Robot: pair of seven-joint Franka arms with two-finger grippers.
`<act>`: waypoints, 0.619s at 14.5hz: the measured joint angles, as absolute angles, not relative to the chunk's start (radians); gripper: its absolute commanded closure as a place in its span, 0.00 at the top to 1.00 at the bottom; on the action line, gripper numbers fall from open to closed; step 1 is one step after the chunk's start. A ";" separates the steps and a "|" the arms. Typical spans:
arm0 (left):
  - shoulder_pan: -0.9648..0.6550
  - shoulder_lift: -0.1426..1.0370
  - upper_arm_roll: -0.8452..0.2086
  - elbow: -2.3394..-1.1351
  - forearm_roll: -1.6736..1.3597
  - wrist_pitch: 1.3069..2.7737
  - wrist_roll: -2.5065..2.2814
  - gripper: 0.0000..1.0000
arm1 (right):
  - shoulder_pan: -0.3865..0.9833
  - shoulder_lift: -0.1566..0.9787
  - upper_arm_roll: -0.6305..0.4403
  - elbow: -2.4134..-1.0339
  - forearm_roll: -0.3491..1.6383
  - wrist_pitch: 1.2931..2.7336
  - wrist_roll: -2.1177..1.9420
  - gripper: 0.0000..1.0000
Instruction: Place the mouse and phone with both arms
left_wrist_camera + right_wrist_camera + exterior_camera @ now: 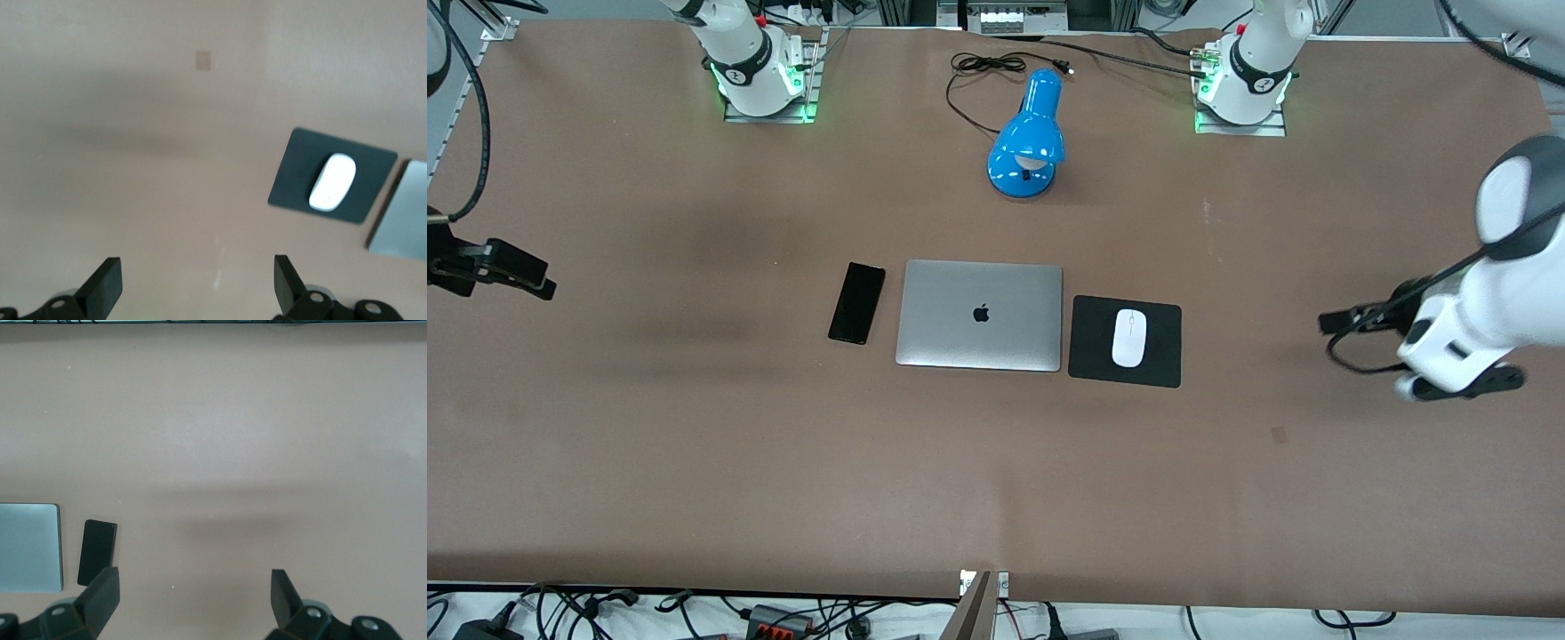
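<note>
The white mouse (1128,338) lies on a square black mouse pad (1165,364) beside the closed silver laptop (980,315), toward the left arm's end. The black phone (856,302) lies flat at the laptop's opposite edge, toward the right arm's end. My left gripper (1463,385) hangs over bare table well clear of the pad, open and empty (198,273). Its wrist view shows the mouse (333,181) on the pad (293,180). My right gripper (193,587) is open and empty over bare table; its wrist view shows the phone (97,551) and laptop (30,547).
A blue desk lamp (1030,138) with a black cord (978,67) stands between the arm bases, farther from the front camera than the laptop. A small darker patch (1279,434) marks the brown tabletop near the left gripper.
</note>
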State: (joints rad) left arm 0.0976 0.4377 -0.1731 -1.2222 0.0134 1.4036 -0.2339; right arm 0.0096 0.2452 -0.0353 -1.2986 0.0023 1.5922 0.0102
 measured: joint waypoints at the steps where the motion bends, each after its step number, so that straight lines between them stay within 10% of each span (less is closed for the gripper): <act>1: 0.106 0.432 -0.173 -1.188 0.013 1.360 -0.231 1.00 | 0.010 0.233 -0.035 -1.323 0.001 1.600 0.009 1.00; 9: 0.129 0.429 -0.162 -1.101 0.014 1.264 -0.240 1.00 | 0.010 0.019 -0.035 -1.677 -0.003 1.777 0.003 1.00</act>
